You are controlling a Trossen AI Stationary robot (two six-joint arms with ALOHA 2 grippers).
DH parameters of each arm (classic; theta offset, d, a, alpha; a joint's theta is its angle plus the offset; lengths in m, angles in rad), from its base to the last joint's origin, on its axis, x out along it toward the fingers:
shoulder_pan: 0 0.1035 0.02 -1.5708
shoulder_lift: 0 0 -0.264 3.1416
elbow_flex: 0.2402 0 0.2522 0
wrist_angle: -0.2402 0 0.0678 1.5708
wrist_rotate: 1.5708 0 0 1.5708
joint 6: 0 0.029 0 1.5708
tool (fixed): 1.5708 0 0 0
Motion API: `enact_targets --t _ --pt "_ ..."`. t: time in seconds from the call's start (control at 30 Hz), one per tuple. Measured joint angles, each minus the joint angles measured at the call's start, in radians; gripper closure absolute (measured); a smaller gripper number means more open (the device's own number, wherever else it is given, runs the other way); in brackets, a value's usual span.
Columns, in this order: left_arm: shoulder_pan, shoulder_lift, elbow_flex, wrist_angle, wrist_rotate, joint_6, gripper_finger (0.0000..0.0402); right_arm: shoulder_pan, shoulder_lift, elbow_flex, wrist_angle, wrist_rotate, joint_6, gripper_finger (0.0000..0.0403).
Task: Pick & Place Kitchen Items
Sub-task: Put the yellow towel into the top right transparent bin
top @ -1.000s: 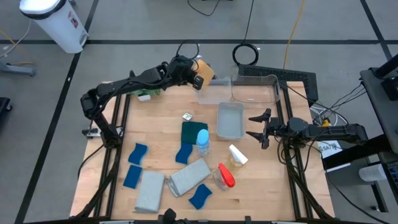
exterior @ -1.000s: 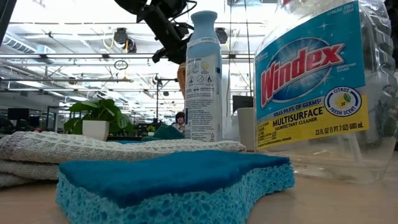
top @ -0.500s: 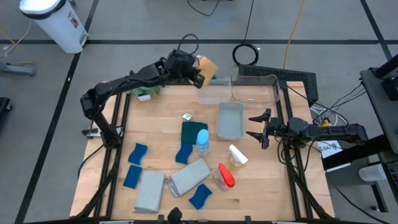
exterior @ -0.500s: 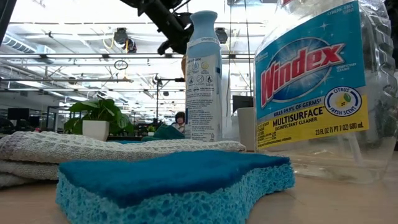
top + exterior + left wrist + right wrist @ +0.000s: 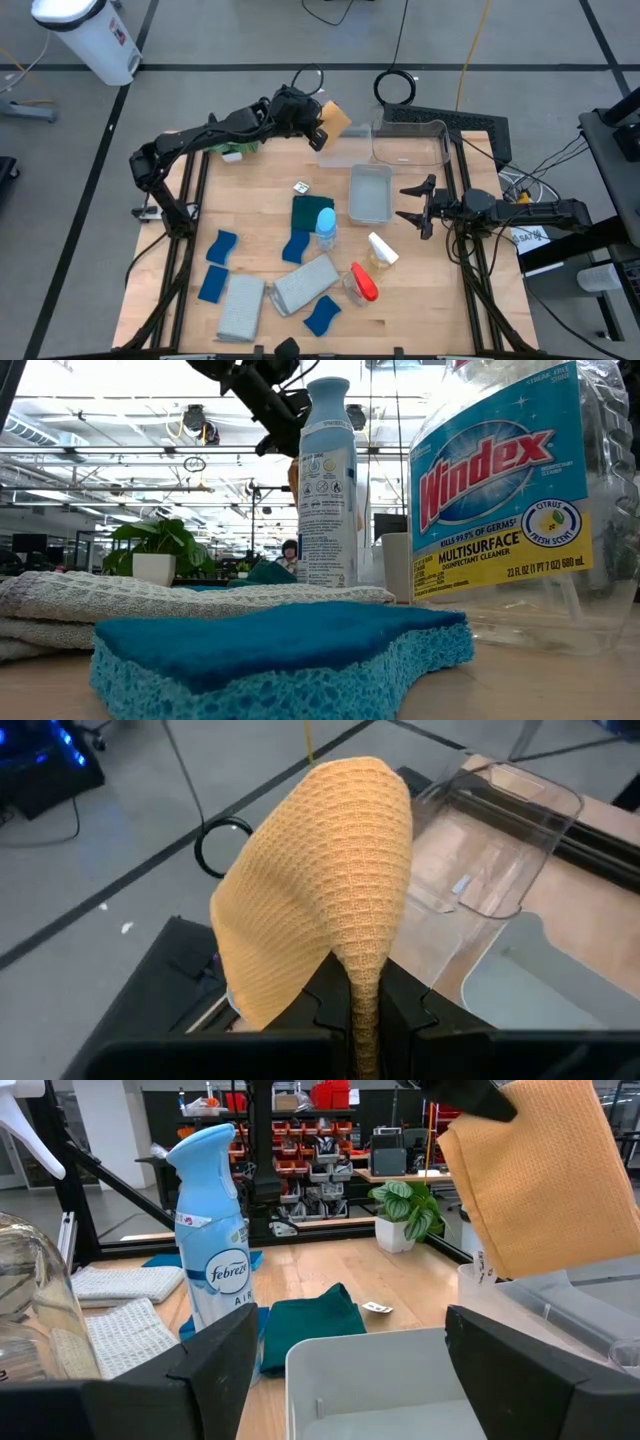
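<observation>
**A:** Start with what's nearest us on the table: a blue sponge, the folded grey cloths behind it, then the Febreze bottle and the Windex bottle. None of that has budged in the last second, has it?

**B:** No, all as it was. The dark teal cloth sits mid-table too, untouched. The only thing moving is farther back: the left gripper with the orange cloth.

**A:** What changed there?

**B:** A second ago the cloth hung near the far edge; it swung up a little, and now it has come back down and across, just beside the clear bins at the far end. I'd say the carry is nearly done and the drop is what's left.

**A:** And the grip?

**B:** Clamped tight. From its wrist you see the orange cloth's fold pinched between the two dark fingers, the rest fanning upward. The left arm stretches long from its base, reaching diagonally toward the far edge, wrist raised off the table.

**A:** The other one?

**B:** The right gripper waits beside the grey bin, fingers spread wide, holding nothing.
</observation>
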Motion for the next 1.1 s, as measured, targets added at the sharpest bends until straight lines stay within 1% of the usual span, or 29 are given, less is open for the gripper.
enact_targets --t 0.07,0.3,0.37,0.5,0.63,0.73,0.93,1.0,1.1 --pt "-0.01 0.0 0.0 0.014 0.017 0.03 0.0387 0.0 0.0 0.0 0.0 0.0 0.0 0.011" --pt "-0.055 0.0 -0.001 0.09 0.125 0.161 0.0387 0.0 0.0 0.0 0.0 0.0 0.0 0.011" --pt "-0.071 0.0 -0.001 0.117 0.132 0.172 0.0387 0.0 0.0 0.0 0.0 0.0 0.0 0.011" --pt "-0.091 0.0 0.032 0.116 0.132 0.179 0.0387 0.0 0.0 0.0 0.0 0.0 0.0 0.011" --pt "-0.093 0.0 0.075 0.123 0.129 0.165 0.0387 0.0 0.0 0.0 0.0 0.0 0.0 0.011" --pt "-0.09 0.0 0.088 0.193 0.13 0.158 0.0387 0.0 0.0 0.0 0.0 0.0 0.0 0.011" --pt "-0.074 0.012 0.092 0.334 0.141 0.039 0.0387 0.0 0.0 0.0 0.0 0.0 0.0 0.011" --pt "-0.067 0.021 0.092 0.346 0.16 -0.001 0.0387 0.0 0.0 0.0 0.0 0.0 0.0 0.011" --pt "-0.072 0.041 0.092 0.358 0.167 -0.01 0.0387 0.0 0.0 0.0 0.003 -0.001 0.0 0.011"
